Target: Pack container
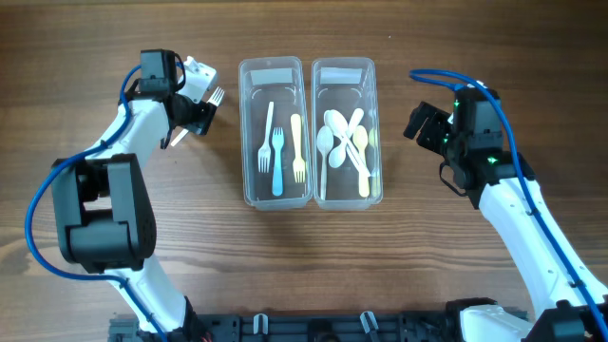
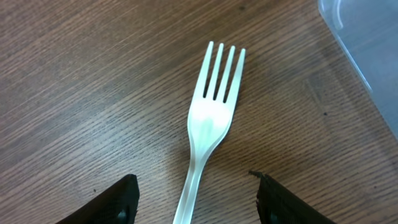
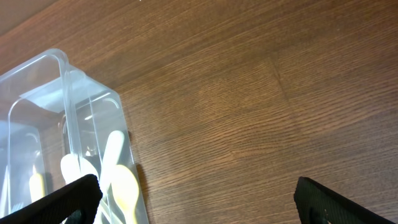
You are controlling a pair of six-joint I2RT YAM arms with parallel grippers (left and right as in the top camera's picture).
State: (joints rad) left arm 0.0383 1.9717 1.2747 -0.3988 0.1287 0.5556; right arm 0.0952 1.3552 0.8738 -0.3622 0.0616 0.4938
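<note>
A white plastic fork (image 2: 214,118) lies flat on the wooden table, left of the containers; the overhead view shows its tines (image 1: 216,95). My left gripper (image 2: 196,180) is open, low over the fork, one finger on each side of its handle, not touching it; it also shows in the overhead view (image 1: 198,114). The left clear container (image 1: 275,185) holds three forks: white, blue and yellow. The right clear container (image 1: 347,190) holds several white and yellow spoons (image 1: 344,138). My right gripper (image 1: 423,125) is open and empty to the right of that container (image 3: 68,112).
The two containers stand side by side at the table's middle. The corner of the left one (image 2: 367,37) is just right of the fork. Bare wood lies to the right of the spoon container (image 3: 249,112).
</note>
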